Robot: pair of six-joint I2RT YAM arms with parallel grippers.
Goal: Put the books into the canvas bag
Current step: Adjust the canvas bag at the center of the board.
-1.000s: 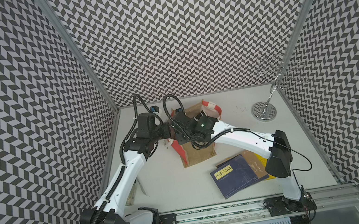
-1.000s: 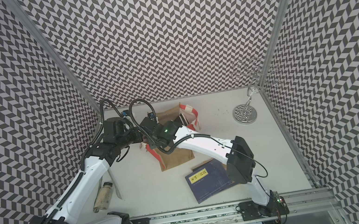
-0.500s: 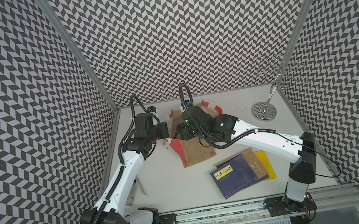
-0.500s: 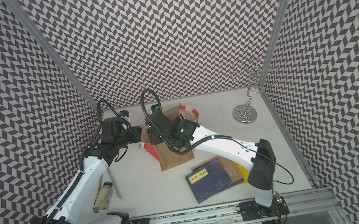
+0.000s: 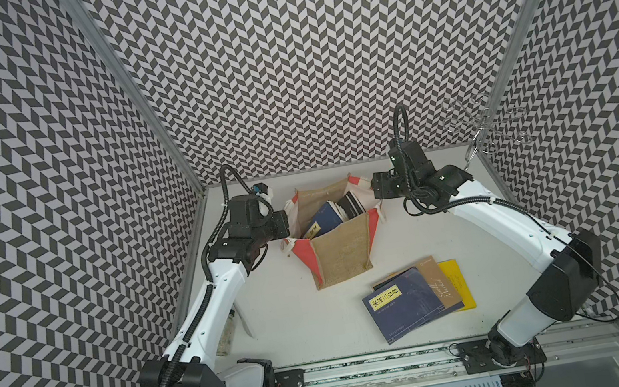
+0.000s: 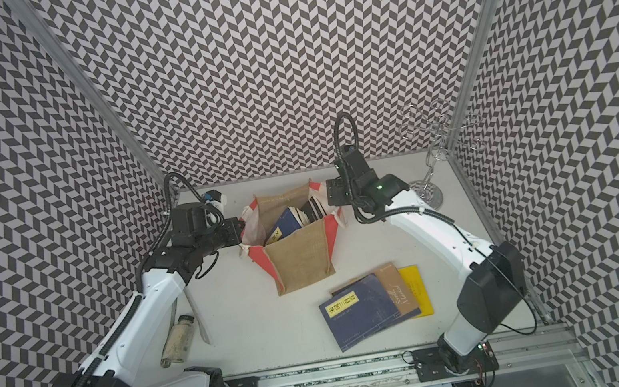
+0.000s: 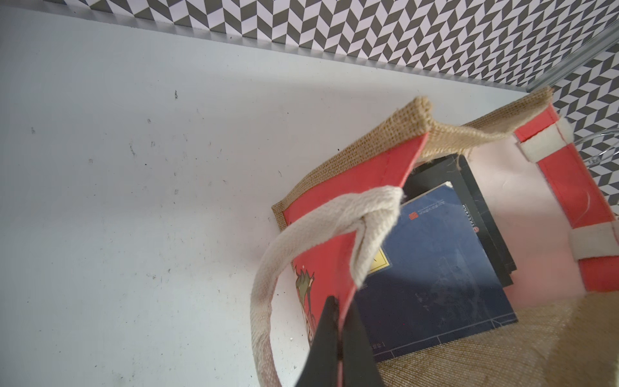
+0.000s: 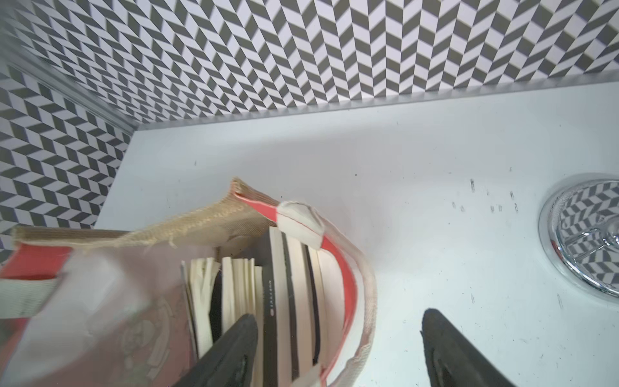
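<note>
While the left gripper (image 7: 338,348) is pinching the canvas bag (image 5: 340,255) rim shut-jawed, the right gripper (image 8: 338,351) is hanging open, empty, beside it; remaining books (image 5: 418,303) are lying near its base, long axes roughly toward the bag.

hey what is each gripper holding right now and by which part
The left gripper is shut on the canvas bag, pinching its red side panel at the rim. The right gripper is open, holding nothing.

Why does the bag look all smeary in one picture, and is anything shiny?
In the right wrist view the canvas bag near the lens is blurred, while the books stay sharper; there the chrome stand base mirrors the zigzag walls. In the left wrist view the bag's handle looks sharp.
</note>
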